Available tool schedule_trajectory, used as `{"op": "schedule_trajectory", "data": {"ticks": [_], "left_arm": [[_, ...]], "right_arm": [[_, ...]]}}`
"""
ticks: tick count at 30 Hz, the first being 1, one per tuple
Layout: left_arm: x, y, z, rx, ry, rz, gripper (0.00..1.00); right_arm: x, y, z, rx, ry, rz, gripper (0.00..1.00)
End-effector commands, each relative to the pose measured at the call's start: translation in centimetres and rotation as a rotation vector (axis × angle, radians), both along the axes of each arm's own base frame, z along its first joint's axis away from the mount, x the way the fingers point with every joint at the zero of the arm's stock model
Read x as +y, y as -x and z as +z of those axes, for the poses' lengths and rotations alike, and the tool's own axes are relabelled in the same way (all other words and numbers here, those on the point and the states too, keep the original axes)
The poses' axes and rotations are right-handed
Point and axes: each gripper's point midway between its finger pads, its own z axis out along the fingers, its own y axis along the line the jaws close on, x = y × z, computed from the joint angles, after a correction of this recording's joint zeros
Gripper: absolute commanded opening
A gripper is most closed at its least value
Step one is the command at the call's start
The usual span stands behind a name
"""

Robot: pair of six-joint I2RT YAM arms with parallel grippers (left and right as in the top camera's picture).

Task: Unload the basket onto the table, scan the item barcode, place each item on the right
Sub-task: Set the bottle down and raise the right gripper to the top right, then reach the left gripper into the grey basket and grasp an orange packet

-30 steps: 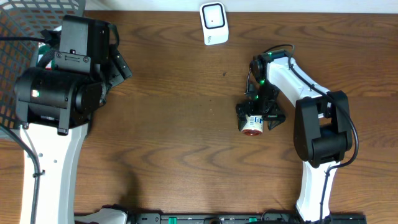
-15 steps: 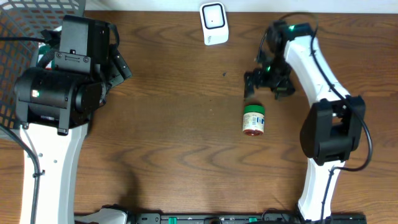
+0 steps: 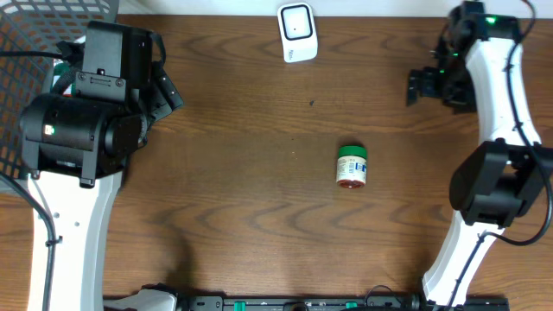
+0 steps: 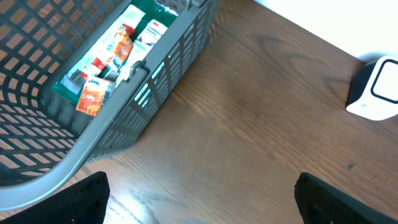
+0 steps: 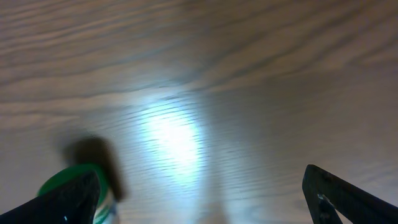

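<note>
1. now, the small jar with a green lid and red base (image 3: 352, 167) lies on its side on the brown wooden table (image 3: 242, 216), right of the middle and touching nothing.
2. the white box-shaped scanner (image 3: 296, 33) stands at the table's far edge, well apart from the jar.
3. the right gripper (image 3: 436, 86) hovers near the far right corner, its fingers spread wide and empty.
4. the left gripper (image 3: 166, 82) sits beside the grey mesh basket (image 3: 17, 86) at the far left corner, fingers wide apart, holding nothing.
5. colourful packets (image 4: 106, 62) lie inside the basket.
</note>
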Motion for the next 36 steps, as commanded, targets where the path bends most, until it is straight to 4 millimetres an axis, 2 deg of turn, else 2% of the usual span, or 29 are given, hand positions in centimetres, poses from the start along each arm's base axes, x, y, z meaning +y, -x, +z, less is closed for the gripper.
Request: {"op": "schedule_trajectory", "data": {"ticks": [1,5,9,11,12,13,16,19,23,24,29,32,36], "left_arm": [[0.5,0.2,0.7,-0.021,-0.005,0.021,0.96],[0.3,-0.7,1.3,-0.068,0.004,0.022,0.95],[0.1,-1.7,2.0,-0.12,0.015,0.022,0.95],[0.1,-1.7,1.9,-0.114,0.017,0.021,0.95],[-0.7,-1.5,1.4,-0.092,0.05,-0.008,0.94],[-1.3,-1.3,1.0,-0.071,0.078,-0.036,0.99],[-1.0,-1.6,1.2,-0.083,0.07,-0.024,0.99],[1.5,-1.3,1.9,-0.094,0.029,0.046,0.94],[5.6,-1.2,3.0,-0.115,0.027,0.147,0.93],[7.8,-1.5,3.4,-0.137,0.032,0.195,0.93],[14.1,-3.3,4.2,-0.213,-0.012,0.321,0.93],[17.3,-4.5,3.4,-0.218,-0.024,0.385,0.93],[19.9,-7.1,0.8,-0.148,-0.082,0.354,0.93]], "right_arm": [[-2.0,0.0,0.2,-0.004,0.041,-0.026,0.99],[-3.0,0.2,0.2,-0.003,0.041,-0.049,0.99],[-3.1,0.2,0.2,-0.003,0.041,-0.051,0.99],[-3.1,0.2,0.2,-0.004,0.041,-0.05,0.99],[-3.0,0.2,0.2,-0.004,0.041,-0.05,0.99],[-2.9,0.2,0.2,-0.004,0.041,-0.048,0.99],[-2.9,0.2,0.2,-0.003,0.041,-0.046,0.99],[-2.9,0.2,0.2,-0.003,0.041,-0.046,0.99],[-2.9,0.2,0.2,-0.003,0.041,-0.046,0.99],[-2.9,0.2,0.2,-0.003,0.041,-0.046,0.99],[-2.9,0.2,0.2,-0.003,0.041,-0.046,0.99],[-2.8,0.2,0.2,-0.003,0.041,-0.045,0.99],[-2.8,0.2,0.2,-0.003,0.041,-0.045,0.99]]}}
